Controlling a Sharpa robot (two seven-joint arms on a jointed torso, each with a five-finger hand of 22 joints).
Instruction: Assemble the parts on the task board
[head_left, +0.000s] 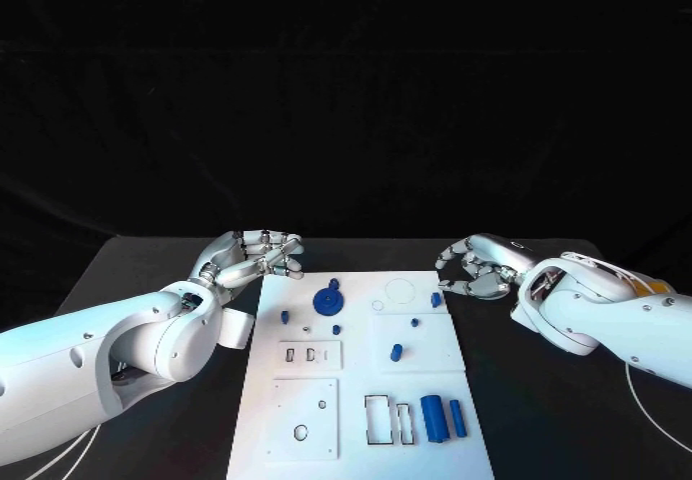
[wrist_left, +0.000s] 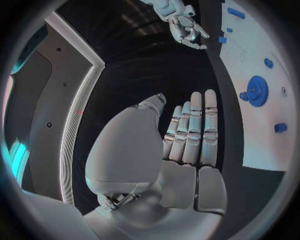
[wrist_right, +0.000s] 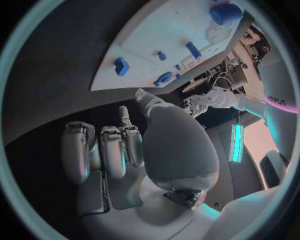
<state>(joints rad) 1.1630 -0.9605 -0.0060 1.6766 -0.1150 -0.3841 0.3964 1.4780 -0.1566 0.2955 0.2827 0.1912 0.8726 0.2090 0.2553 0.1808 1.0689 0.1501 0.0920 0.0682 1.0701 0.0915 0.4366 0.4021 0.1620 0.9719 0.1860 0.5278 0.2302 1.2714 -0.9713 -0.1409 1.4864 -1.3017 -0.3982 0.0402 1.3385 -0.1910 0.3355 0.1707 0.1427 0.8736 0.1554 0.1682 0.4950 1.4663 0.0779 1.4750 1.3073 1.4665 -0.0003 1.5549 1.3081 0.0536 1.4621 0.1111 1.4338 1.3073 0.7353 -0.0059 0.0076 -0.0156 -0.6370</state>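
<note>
Beside the task board (head_left: 274, 420), the left hand (head_left: 254, 255) holds nothing with fingers extended and loosely apart, while the right hand (head_left: 476, 268) hovers empty, fingers curled inward.

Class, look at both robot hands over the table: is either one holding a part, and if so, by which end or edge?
Nothing is held. The left robot hand and the right robot hand hang beside the far corners of the task board, and the blue parts lie on it.

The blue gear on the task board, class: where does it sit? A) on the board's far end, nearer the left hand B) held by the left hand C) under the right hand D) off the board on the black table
A: the blue gear lies on the task board, no fingers touching it.
</note>
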